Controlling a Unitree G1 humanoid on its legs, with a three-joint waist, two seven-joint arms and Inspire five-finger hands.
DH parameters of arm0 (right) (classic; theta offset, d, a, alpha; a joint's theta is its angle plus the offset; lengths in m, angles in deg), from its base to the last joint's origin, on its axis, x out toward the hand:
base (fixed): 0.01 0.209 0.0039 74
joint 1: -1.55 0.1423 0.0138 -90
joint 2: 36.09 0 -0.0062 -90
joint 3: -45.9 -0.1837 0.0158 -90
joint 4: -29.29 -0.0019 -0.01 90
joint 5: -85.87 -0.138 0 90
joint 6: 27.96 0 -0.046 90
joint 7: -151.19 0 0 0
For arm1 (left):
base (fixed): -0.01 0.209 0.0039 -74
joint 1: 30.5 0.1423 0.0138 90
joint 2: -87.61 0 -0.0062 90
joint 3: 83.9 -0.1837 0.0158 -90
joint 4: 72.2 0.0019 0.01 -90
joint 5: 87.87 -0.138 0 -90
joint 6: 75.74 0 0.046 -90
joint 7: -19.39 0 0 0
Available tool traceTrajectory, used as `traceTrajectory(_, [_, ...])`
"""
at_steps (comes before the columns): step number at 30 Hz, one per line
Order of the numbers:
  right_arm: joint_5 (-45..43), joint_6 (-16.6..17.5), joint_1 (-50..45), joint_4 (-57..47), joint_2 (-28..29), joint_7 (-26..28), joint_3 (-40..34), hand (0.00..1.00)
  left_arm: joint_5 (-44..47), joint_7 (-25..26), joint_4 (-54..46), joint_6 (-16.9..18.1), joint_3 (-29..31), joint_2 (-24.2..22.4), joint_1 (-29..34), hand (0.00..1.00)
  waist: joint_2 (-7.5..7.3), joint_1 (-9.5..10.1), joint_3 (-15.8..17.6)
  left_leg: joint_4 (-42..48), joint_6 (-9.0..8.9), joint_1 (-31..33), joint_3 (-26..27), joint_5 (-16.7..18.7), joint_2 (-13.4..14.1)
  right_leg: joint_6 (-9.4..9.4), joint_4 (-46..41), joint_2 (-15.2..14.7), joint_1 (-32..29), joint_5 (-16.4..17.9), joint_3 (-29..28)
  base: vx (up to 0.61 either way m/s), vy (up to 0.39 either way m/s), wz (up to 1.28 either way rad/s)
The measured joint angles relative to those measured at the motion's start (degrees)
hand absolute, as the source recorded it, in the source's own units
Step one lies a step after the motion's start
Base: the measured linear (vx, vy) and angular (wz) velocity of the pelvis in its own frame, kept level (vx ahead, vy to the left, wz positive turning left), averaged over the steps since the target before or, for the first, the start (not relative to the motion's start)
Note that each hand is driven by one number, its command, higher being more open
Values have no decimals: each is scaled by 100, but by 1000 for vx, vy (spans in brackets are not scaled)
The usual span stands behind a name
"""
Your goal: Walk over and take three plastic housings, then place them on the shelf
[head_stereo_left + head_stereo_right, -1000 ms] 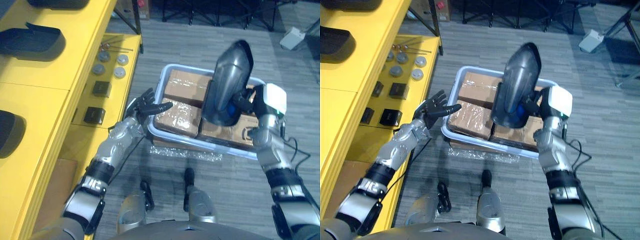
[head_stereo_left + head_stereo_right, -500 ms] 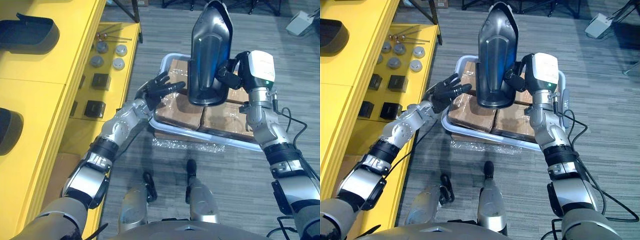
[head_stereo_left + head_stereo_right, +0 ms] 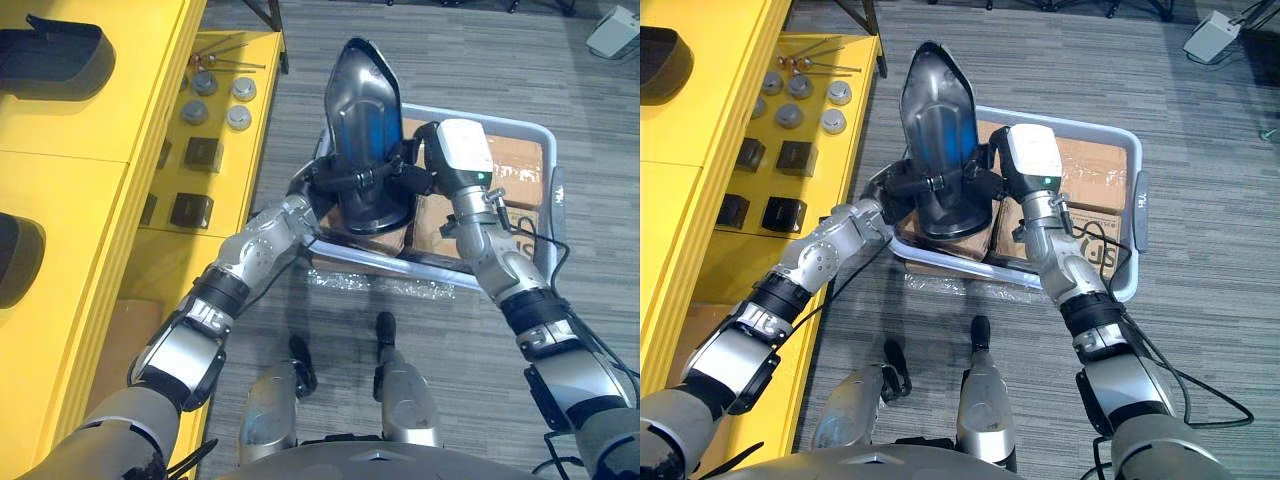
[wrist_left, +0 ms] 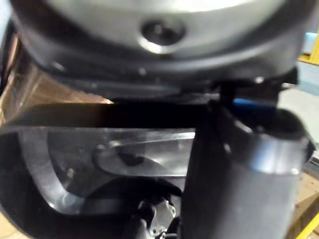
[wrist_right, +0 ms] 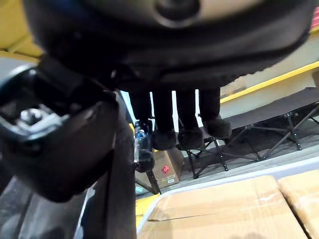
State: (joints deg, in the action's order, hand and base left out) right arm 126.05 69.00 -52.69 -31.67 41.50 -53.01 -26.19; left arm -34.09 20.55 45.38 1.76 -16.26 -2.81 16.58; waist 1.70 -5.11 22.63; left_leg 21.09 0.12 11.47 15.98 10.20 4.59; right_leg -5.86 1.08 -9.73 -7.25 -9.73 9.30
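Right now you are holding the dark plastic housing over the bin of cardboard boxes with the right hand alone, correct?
Yes, alone. The left eye view shows the left hand open around the dark plastic housing, not yet gripping it, opposite the right hand, so only the right hand holds it over the bin of cardboard boxes.

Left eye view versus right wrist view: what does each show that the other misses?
The left eye view takes in the whole plastic housing with the left robot hand and right robot hand on it, plus small parts on the yellow shelf. The right wrist view adds a black folding frame behind. Both share the cardboard boxes and the shelf.
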Motion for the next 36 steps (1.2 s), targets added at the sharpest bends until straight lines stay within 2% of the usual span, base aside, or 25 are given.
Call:
traceTrajectory(4, [-14, -2, -48, -62, 129, -55, 62, 0, -22, 190, 16, 49, 0, 6, 4, 0, -21, 3, 12, -4, 2, -30, -11, -2, 4, 0, 8, -3, 39, 0, 8, -49, -8, 2])
traceTrajectory(9, [-126, -5, -486, -524, 242, -160, 56, 0, 8, 372, 231, 417, -10, -51, 53, 0, -62, -16, 33, -49, 1, -148, -2, -1, 1, 0, 70, -4, 156, -2, 4, -15, -3, -1])
traceTrajectory(12, [-282, -16, -934, -888, 440, -289, -29, 0, 9, 470, 233, 778, 10, -180, 331, 0, -100, -44, 28, -132, -1, -260, 24, -1, -2, 2, 129, 5, 243, -4, -12, -37, -16, -3])
traceTrajectory(15, [-292, -15, -1273, -1032, 494, -390, -58, 0, 19, 426, 227, 827, 12, -303, 579, 0, -158, -71, 22, -169, -11, -354, 32, 5, -3, -3, 204, 12, 362, -7, -6, -10, -12, -3])
traceTrajectory(18, [-369, -16, -1794, -1358, 788, -451, -171, 0, 6, 397, 191, 878, 12, -371, 901, 0, -282, -96, -13, -285, -16, -515, 98, 2, -1, 6, 222, 26, 438, -1, -42, -15, -20, -9])
traceTrajectory(21, [-485, -14, -2278, -1699, 957, -609, -220, 0, -18, 385, -183, 988, 12, -455, 1359, 0, -322, -119, -38, -374, -23, -655, 126, -3, -8, 23, 226, 28, 528, 13, -42, -11, -15, -6])
traceTrajectory(22, [-484, -7, -2602, -1959, 1022, -630, -218, 100, -74, 385, -508, 1054, 12, -450, 1740, 0, -369, -126, -101, -466, -36, -755, 154, -12, -17, 29, 235, 33, 570, 19, -42, -2, -9, -7])
traceTrajectory(25, [-529, 50, -3112, -2293, 1137, -649, -206, 100, -447, 450, -1076, 1172, 15, -459, 2366, 0, -458, -107, -259, -584, -68, -883, 158, -32, -17, 37, 309, 55, 682, 28, -6, 2, -20, -2])
traceTrajectory(26, [-692, 136, -3379, -2475, 1256, -652, -206, 100, -636, 520, -1459, 1285, 22, -472, 2753, 0, -480, -99, -371, -662, -90, -927, 156, -61, -20, 57, 321, 65, 696, 43, 22, 16, -50, 1])
traceTrajectory(28, [-930, 288, -3752, -2809, 1373, -649, -188, 100, -878, 667, -1995, 1446, 94, -593, 3270, 0, -471, -61, -437, -772, -116, -1097, 141, -89, -14, 88, 321, 85, 825, 72, 99, 7, -42, 3])
traceTrajectory(31, [-1413, 480, -4334, -3002, 1383, -363, 153, 100, -1332, 899, -2777, 1818, 305, -969, 3883, 0, -451, 54, -728, -969, -162, -1230, 92, -167, -29, 117, 321, 95, 913, 157, 244, -15, -46, 10])
traceTrajectory(34, [-2456, 521, -4646, -3009, 1534, 27, 394, 100, -2024, 979, -3345, 2102, 416, -1004, 4182, 0, -372, 140, -957, -1169, -183, -1349, -2, -275, -72, 105, 319, 82, 992, 223, 361, -39, -41, 16])
traceTrajectory(36, [-4055, 580, -4667, -3128, 1668, 488, 437, 100, -2340, 1081, -3557, 2229, 438, -1022, 4419, 0, -273, 192, -1093, -1298, -191, -1430, -18, -335, -97, 103, 327, 75, 1035, 228, 389, -43, -25, 5])
